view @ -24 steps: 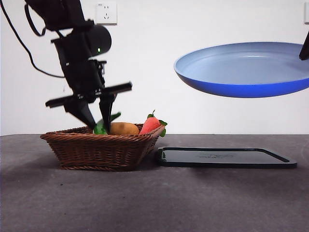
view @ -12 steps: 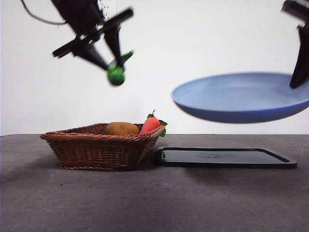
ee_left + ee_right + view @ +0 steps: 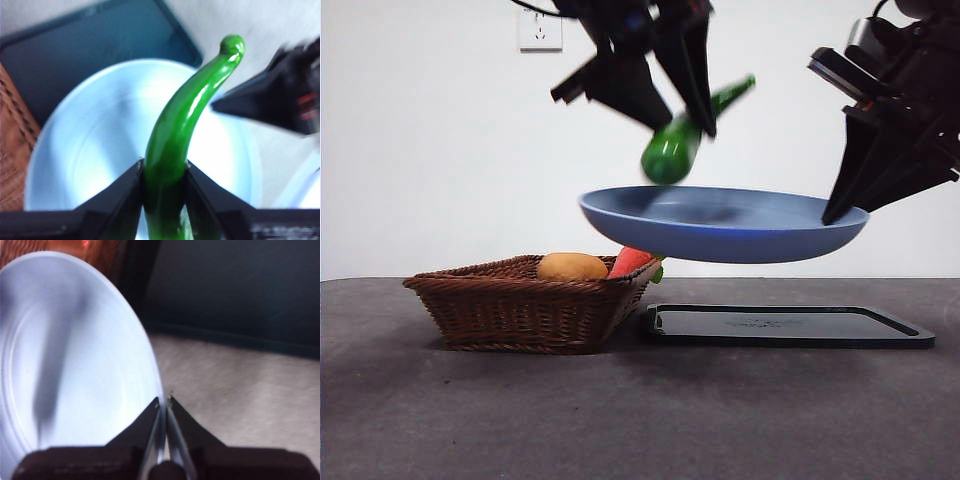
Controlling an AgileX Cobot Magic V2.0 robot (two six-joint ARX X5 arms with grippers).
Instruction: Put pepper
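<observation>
The glossy dark-green pepper (image 3: 672,148) hangs tilted in the air just above the blue plate (image 3: 720,226), with my left gripper (image 3: 678,112) shut on it. In the left wrist view the pepper (image 3: 186,125) rises curved from between the jaws of that gripper (image 3: 164,172), over the pale plate (image 3: 90,150). My right gripper (image 3: 840,205) is shut on the plate's right rim and holds it level above the table. The right wrist view shows its jaws pinching the plate's edge (image 3: 150,365) at the gripper (image 3: 163,402).
A wicker basket (image 3: 520,310) stands on the table at the left, holding a yellow-brown lump (image 3: 571,266) and a red-orange pointed item (image 3: 632,260). A flat black tray (image 3: 790,326) lies right of the basket, under the plate.
My left gripper has carried the pepper up out of the basket and rightward over the plate. The right gripper has brought the plate lower and to the left, beneath the pepper.
</observation>
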